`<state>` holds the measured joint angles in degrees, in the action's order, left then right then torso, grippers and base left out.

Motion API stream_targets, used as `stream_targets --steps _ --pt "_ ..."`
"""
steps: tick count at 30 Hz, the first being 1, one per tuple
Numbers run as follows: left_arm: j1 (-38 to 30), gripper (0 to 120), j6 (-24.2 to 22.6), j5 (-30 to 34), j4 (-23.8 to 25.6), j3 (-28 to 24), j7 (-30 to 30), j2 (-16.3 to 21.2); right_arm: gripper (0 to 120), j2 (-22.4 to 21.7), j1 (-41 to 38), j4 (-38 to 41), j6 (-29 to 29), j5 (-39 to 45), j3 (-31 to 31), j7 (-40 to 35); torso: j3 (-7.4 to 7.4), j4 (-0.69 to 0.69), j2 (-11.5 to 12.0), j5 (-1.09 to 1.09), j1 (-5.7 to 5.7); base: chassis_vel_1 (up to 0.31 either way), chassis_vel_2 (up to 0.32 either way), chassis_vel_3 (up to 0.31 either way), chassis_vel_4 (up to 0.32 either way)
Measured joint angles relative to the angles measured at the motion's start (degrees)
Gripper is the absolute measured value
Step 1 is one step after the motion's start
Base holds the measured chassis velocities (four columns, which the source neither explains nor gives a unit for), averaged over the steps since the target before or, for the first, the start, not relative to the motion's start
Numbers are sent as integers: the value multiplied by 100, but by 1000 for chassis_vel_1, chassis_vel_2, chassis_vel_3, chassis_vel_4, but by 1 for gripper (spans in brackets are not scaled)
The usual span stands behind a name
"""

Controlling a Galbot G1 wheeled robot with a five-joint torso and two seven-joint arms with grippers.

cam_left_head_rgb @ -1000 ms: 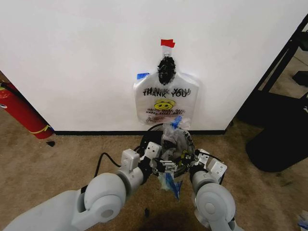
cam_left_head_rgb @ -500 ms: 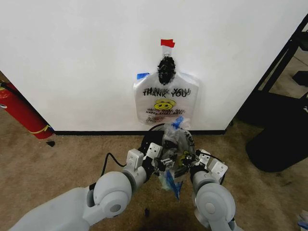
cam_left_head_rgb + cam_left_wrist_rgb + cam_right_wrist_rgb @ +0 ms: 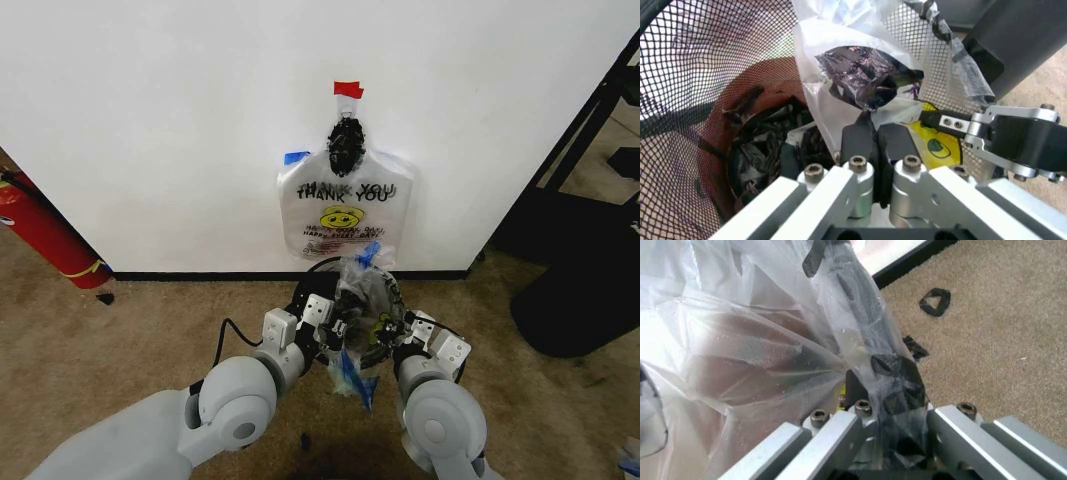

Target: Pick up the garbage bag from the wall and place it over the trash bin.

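The garbage bag (image 3: 362, 290) is being held over the trash bin (image 3: 318, 275), at 6 o'clock below the bags taped on the wall (image 3: 150, 120). It is being pinched by the left end effector (image 3: 875, 137), fingers together; film is being clamped by the right end effector (image 3: 870, 390).

black "thank you" lettering on the garbage bag (image 3: 345, 205) hung on the wall, smaller print below unreadable

Bright, even indoor light, soft shadows on carpet (image 3: 90, 340), glare on wall (image 3: 180, 120), sharp close wrist views
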<state>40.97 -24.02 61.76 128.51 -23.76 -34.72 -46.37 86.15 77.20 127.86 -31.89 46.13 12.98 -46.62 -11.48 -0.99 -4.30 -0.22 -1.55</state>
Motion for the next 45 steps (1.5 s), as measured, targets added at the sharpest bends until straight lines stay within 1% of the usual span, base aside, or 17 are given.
stream_targets --steps 6,11,13,19,21,26,28,35,36,40,45 --pt "136 0 76 -10 68 135 -6 36 0 11 -3 -33 -2 2 6 -1 0 0 0 0 0 0 0 0 0" --pt "368 0 193 -4 317 463 -68 175 0 12 -24 -103 -2 64 68 21 0 0 0 0 0 0 0 0 0" --pt "388 0 202 -3 330 498 -71 191 0 10 -27 -105 -2 79 73 23 0 0 0 0 0 0 0 0 0" --pt "778 0 261 166 426 1248 -87 382 0 -12 -56 -131 1 324 171 69 1 0 0 0 0 0 0 0 0" --pt "829 0 266 191 429 1338 -87 400 0 -15 -57 -131 0 358 190 90 0 0 0 -1 0 0 0 0 0" --pt "1087 0 312 350 431 1745 -85 463 0 -60 -70 -125 -2 541 266 147 0 0 0 0 0 0 0 0 0" --pt "1119 0 315 391 428 1797 -86 468 0 -73 -67 -112 -6 587 280 153 0 0 0 0 0 0 0 0 0" --pt "1405 0 329 545 272 2215 -72 512 0 -141 -52 -38 -78 789 316 257 0 -1 0 -1 0 0 0 0 0" --pt "1467 0 333 560 268 2281 -76 529 0 -161 -60 -38 -88 812 293 294 0 2 0 0 0 0 0 0 0" --pt "1563 0 360 583 248 2398 -77 616 0 -188 -47 -41 -112 963 335 353 0 0 0 0 0 0 0 0 0" --pt "1706 0 370 597 187 2530 -56 631 0 -238 -2 30 -183 1175 478 453 0 -1 0 0 0 0 0 0 0"
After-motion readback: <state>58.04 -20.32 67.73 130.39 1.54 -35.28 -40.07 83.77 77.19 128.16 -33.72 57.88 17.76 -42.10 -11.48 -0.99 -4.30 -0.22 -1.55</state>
